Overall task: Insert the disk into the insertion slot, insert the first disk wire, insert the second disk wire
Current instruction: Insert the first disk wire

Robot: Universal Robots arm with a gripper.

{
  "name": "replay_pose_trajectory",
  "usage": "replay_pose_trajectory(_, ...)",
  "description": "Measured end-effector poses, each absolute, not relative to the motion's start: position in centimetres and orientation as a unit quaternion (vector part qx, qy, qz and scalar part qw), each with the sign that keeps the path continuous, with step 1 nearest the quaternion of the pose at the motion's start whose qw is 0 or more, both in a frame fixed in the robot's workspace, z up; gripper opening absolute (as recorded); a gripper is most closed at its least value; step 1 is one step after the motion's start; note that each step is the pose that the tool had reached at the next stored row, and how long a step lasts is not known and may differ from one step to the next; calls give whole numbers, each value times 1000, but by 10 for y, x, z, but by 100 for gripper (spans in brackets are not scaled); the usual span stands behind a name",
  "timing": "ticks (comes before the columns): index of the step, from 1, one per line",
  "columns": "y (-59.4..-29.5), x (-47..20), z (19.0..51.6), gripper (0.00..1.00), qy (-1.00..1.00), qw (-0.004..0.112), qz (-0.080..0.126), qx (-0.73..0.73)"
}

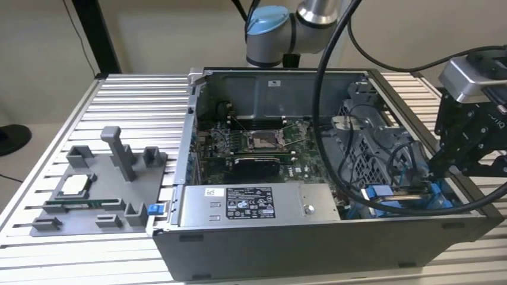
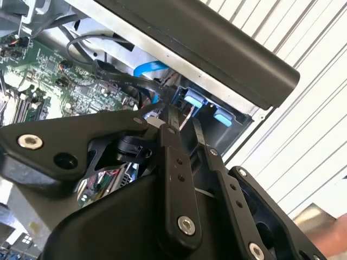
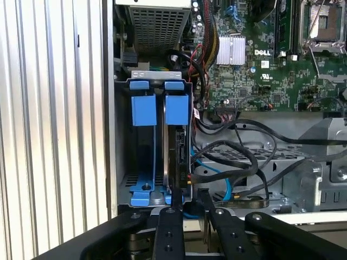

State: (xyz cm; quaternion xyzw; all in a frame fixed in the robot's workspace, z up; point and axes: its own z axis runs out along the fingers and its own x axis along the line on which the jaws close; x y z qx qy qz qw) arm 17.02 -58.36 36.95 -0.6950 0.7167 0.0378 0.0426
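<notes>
One step of three looks done: the disk (image 3: 178, 157) stands on edge inside the insertion slot (image 3: 157, 72), seated under one of the slot's two blue tabs (image 3: 176, 108), while the bay beside it holds just its blue rail. The two wire steps seem left to do. Black wires (image 3: 238, 151) and a blue wire (image 3: 225, 184) lie looped just beside the slot, and I cannot tell whether any of them is plugged into the disk's end. The gripper (image 3: 191, 197) hangs at the mouth of the slot, close to the disk's near end, its fingers (image 2: 172, 135) parted by a narrow gap with nothing visibly held between them. The first wrist view looks straight down the slot and gives the disk's seating. The second wrist view sets the fingertips against the tabs from the side and shows light through the gap. The exterior view adds the wider setting: the gripper (image 1: 440, 172) dips into the computer case (image 1: 317, 237) at the slot's corner.
</notes>
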Motion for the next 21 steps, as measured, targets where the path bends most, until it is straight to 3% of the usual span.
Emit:
replay_pose_trajectory(17,-583,170,369,0,717,42,38,-695)
replay_pose_trajectory(18,-583,170,369,100,717,42,38,-695)
replay_pose_trajectory(21,-583,172,370,100,717,42,38,-695)
